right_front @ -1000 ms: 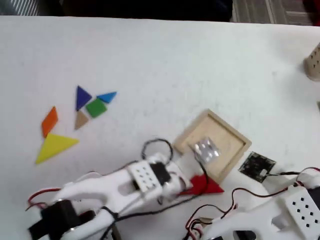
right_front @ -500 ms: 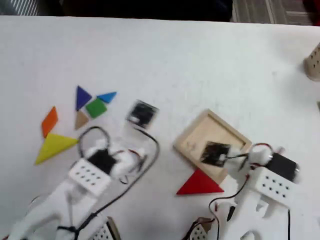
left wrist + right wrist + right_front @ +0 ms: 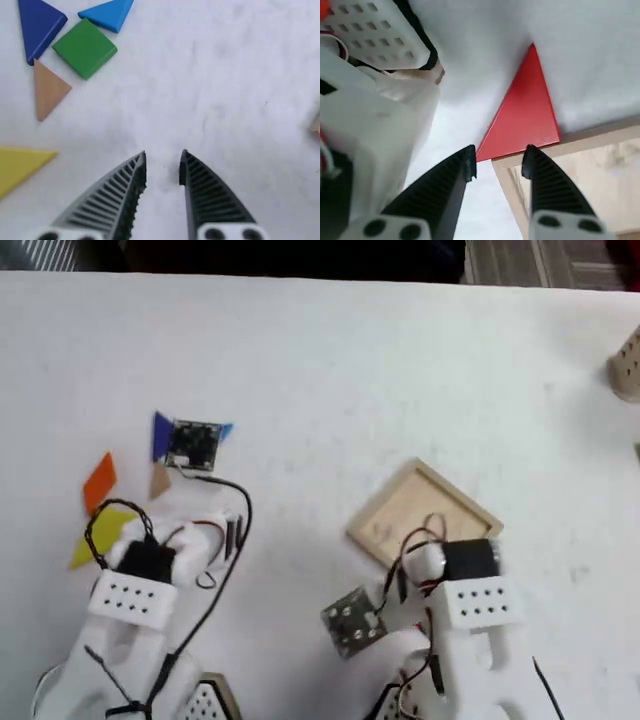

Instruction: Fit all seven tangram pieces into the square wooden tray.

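Note:
The square wooden tray [image 3: 425,512] lies right of centre with nothing in it. The red triangle [image 3: 525,117] rests flat on the table against the tray's corner [image 3: 555,150]. My right gripper [image 3: 497,165] hangs open over that corner and the triangle's edge. On the left lie the dark blue triangle [image 3: 40,22], light blue triangle [image 3: 107,12], green square [image 3: 84,47], tan triangle [image 3: 47,90] and yellow triangle [image 3: 17,162]. The orange parallelogram [image 3: 98,480] sits beside them. My left gripper [image 3: 162,167] is open above bare table, a little short of the green square.
The right arm's white body [image 3: 370,75] stands close beside the right gripper. A perforated wooden object [image 3: 627,365] stands at the table's far right edge. Bare white table stretches behind the tray and between the two groups of pieces.
The left arm has left the red triangle by the tray and swung left to the loose pieces. The right arm has come in over the tray's front corner and now covers the red triangle from above.

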Motion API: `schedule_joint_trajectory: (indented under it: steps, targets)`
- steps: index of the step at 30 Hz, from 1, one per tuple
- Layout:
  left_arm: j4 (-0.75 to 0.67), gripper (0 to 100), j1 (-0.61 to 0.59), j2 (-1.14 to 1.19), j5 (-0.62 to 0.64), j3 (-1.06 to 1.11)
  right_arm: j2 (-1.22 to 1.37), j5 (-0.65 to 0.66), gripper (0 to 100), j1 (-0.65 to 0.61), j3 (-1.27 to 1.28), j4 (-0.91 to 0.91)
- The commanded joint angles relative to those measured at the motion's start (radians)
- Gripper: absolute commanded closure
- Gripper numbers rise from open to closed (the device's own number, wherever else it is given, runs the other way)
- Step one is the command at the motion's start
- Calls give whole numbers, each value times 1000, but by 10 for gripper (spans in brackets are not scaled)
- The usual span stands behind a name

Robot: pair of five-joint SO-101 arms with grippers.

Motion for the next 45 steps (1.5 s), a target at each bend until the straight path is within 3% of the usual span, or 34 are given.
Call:
schedule_joint_trajectory:
  steps: [1,3,10,16,21,30,36,45]
  targets:
    - [-43,865,-13,31,14,-17,8,20,843,-67,23,1]
    - [-51,862,-13,36,14,-17,8,-32,844,-70,23,-10]
    - [-51,862,-13,31,14,-17,8,-448,843,-110,23,-163]
    - [-51,862,-13,31,14,-17,8,-924,844,-151,37,-447]
    - [-51,862,-13,31,14,-17,8,-1129,846,-191,121,-604]
    - [-49,862,-22,31,14,-15,12,-1290,847,-108,178,-768]
    - [-84,864,-96,31,21,-17,208,-1298,847,-107,153,-839]
    - [-84,865,-97,31,21,-17,475,-1297,852,-151,6,-805]
